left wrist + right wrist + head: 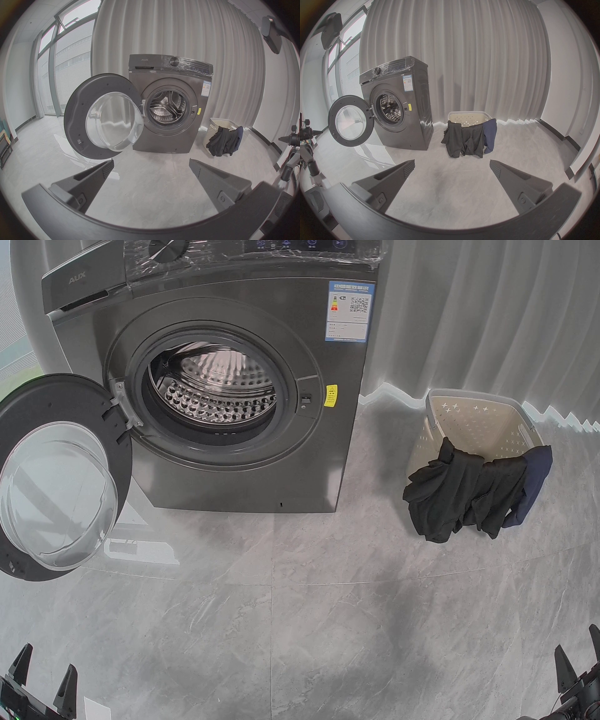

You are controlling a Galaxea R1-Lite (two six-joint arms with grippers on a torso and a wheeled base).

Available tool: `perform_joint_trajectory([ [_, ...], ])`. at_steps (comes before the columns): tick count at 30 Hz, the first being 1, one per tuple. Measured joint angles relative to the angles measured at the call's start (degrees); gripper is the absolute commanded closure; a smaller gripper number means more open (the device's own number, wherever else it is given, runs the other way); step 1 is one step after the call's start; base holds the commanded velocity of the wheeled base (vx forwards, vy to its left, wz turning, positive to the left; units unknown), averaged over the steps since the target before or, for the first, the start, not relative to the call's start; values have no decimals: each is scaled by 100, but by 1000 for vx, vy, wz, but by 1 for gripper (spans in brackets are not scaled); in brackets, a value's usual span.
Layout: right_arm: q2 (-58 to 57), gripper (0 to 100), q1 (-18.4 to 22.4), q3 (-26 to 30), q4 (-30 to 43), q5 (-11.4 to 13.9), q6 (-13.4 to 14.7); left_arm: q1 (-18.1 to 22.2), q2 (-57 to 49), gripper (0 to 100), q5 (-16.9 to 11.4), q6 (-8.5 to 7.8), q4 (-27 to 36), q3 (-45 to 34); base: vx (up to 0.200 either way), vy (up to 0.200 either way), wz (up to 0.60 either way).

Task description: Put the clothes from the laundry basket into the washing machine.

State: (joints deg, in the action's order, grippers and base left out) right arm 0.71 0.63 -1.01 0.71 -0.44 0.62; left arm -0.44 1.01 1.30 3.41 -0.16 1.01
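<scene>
A grey front-loading washing machine (250,377) stands at the upper left, its round door (56,477) swung wide open to the left and its steel drum (212,387) showing no clothes. To its right a beige laundry basket (481,421) sits on the floor by the curtain. Black clothes (462,490) and a dark blue garment (534,480) hang over the basket's front rim. My left gripper (42,671) is low at the near left, open and holding nothing. My right gripper (581,652) is low at the near right, also open with nothing in it, well short of the basket.
Pale grey tiled floor (300,615) lies open between me and the machine and basket. A white curtain (487,315) hangs behind the basket. The open door juts out over the floor at the left. Large windows (62,62) stand left of the machine.
</scene>
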Motion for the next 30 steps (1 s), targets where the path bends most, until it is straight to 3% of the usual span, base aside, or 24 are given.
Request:
perform_joint_trajectory([
  [3,2,0,-4,0,0,0,0,0,0,0,0,0,0,0,0,0,0],
  [15,6,0,-1,0,0,1,0,0,0,0,0,-2,0,0,200,0,0],
  [22,9,0,0,0,2,23,-11,-2,0,0,0,0,-2,0,0,0,0],
  [27,11,0,-6,0,5,28,-16,0,0,0,-2,0,0,0,0,0,-600],
  [30,11,0,-9,0,7,26,-16,2,0,0,0,0,0,0,0,-200,-200],
])
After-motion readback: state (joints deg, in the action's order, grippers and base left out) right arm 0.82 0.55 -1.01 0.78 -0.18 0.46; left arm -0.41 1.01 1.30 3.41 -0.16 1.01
